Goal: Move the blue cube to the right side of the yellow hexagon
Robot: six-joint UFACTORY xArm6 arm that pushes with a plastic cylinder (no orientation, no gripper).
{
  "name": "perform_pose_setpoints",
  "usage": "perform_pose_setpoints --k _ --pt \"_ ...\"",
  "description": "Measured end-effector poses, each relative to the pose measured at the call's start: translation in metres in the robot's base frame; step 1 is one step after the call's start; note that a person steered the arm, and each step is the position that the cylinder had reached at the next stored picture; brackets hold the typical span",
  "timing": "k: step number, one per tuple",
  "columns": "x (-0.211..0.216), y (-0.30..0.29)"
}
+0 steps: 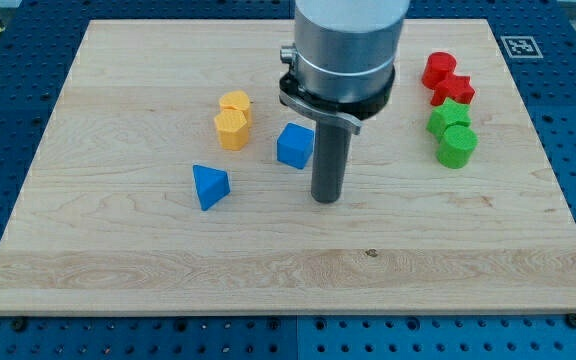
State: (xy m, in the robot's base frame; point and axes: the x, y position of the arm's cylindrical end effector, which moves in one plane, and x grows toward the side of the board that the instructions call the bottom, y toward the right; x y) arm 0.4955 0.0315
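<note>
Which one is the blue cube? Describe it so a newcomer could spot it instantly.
Start at the wooden board and find the dark rod near its middle. The blue cube sits just to the view's left of my tip. Unlike the blue triangular block lower left, it is square-faced.

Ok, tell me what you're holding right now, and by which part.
Nothing is held. My tip stands just right of the blue cube and a bit nearer the view's bottom, apparently not touching it.

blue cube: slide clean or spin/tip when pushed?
The blue cube sits flat on the smooth wooden board, so it likely slides rather than rolls. It looks squat, so tipping seems unlikely. My tip is off its lower-right corner; an off-centre push would probably spin it.
</note>
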Motion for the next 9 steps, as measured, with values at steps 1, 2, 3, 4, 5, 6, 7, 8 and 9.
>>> perform_pose_setpoints --k 1,2,3,4,5,6,7,8,9 --pt "-0.017 -0.001" --pt "-0.027 -0.005" --pt "-0.029 -0.017" --pt "-0.03 -0.027" --pt "-0.03 -0.027" --pt "-0.03 -0.026" --pt "-0.034 -0.026" --pt "-0.038 -0.03" --pt "-0.042 -0.034"
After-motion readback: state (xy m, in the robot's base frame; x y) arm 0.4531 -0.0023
